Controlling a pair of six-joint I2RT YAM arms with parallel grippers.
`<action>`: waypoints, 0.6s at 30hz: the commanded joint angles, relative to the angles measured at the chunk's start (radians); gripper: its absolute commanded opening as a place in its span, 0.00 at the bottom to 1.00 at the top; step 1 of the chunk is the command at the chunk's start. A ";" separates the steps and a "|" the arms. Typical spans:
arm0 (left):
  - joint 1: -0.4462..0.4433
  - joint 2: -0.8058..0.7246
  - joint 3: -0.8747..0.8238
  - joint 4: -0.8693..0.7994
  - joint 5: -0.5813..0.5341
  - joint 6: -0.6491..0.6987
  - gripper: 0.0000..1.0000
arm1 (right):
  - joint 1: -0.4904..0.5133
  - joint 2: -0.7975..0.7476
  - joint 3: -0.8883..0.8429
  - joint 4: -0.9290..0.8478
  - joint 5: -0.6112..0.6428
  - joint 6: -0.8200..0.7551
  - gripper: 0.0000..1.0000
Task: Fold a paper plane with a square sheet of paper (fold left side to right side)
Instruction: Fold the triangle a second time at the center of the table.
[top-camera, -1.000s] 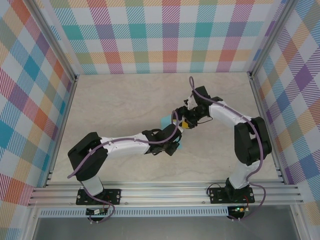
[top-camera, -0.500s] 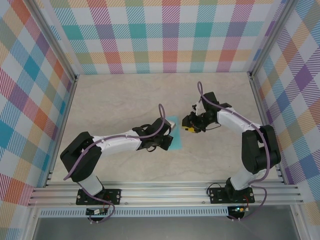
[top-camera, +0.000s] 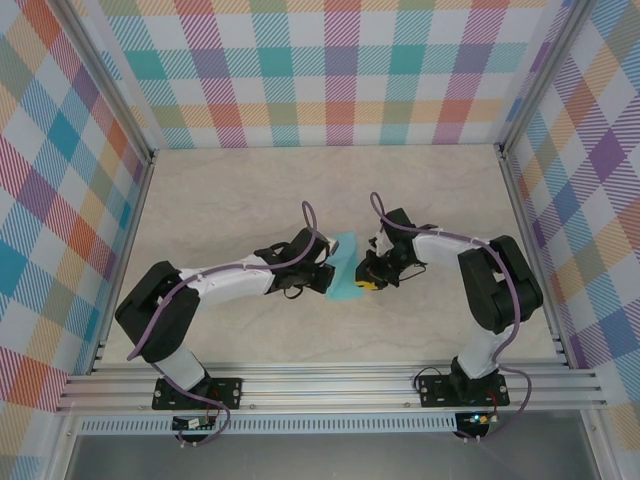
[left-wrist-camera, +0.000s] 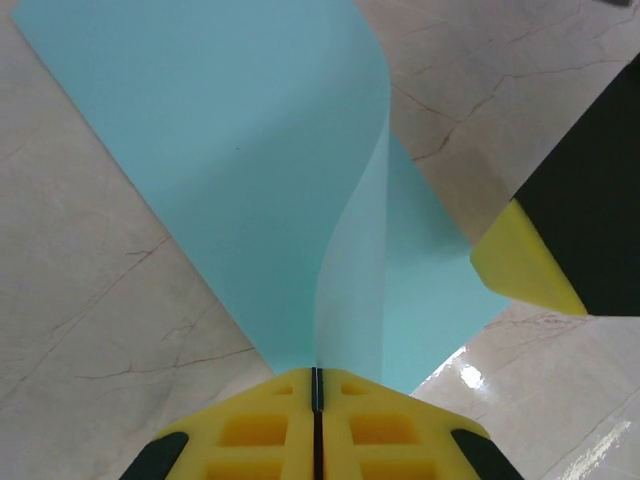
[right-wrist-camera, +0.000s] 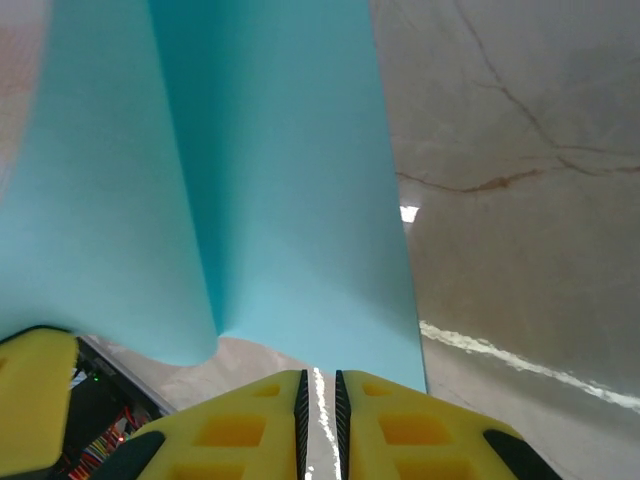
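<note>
Where paper (top-camera: 345, 268) lies, marbled tabletop (top-camera: 220, 200), plaid walls (top-camera: 300, 70)

the right gripper (right-wrist-camera: 319, 385) sat at the bottom, its yellow fingers nearly together with a thin slit between them. the square sheet of paper (right-wrist-camera: 280, 170) rose just ahead, bowed along a soft lengthwise bend; whether the fingers pinched its edge was unclear. another yellow finger pad (right-wrist-camera: 35, 395) lay just below the sheet's lower left edge. the marbled table (right-wrist-camera: 510, 150) lay to the right.
</note>
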 joint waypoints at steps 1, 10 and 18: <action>0.024 -0.016 -0.004 -0.003 0.024 0.008 0.08 | 0.006 0.031 -0.008 0.015 0.018 0.011 0.16; 0.043 0.025 0.021 -0.018 0.040 0.033 0.08 | 0.014 0.062 -0.005 -0.024 0.045 -0.008 0.16; 0.054 0.059 0.034 -0.033 0.040 0.055 0.09 | 0.016 0.080 0.001 -0.047 0.059 -0.021 0.16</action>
